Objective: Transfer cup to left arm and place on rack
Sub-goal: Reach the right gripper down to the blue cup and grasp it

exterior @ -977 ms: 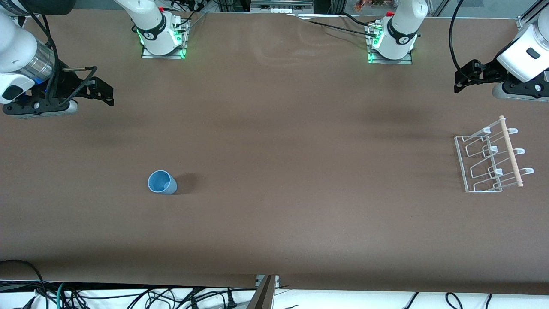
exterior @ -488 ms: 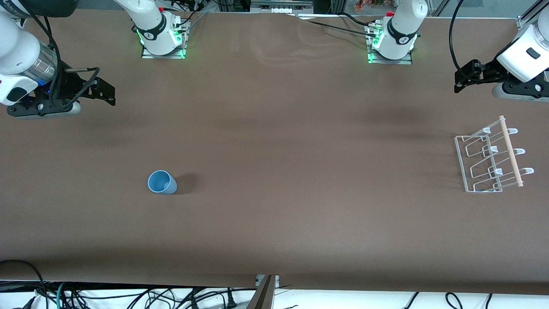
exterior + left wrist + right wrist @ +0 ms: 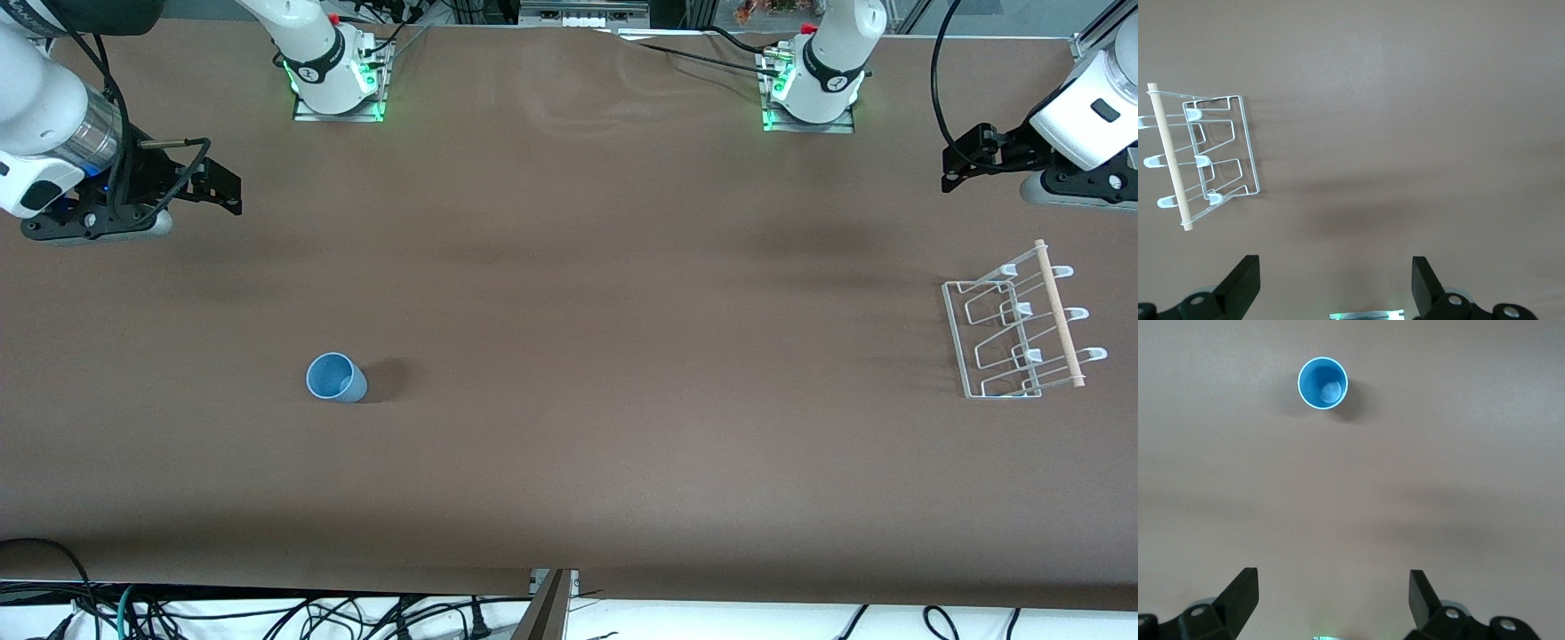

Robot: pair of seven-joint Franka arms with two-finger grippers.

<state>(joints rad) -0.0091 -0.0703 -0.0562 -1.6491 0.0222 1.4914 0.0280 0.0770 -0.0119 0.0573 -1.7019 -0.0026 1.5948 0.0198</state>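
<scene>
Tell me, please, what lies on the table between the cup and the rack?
Nothing: between the cup and the rack only bare brown table shows, in the front view.

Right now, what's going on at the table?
Nothing is held yet. The cup stands upright on the table toward the right arm's end, mouth up. The right gripper is open and empty, above the table at that end; its wrist view looks down at the cup. The left gripper is open too, waiting above the table near the rack, which holds nothing. Pickup and handover are not yet done.
</scene>
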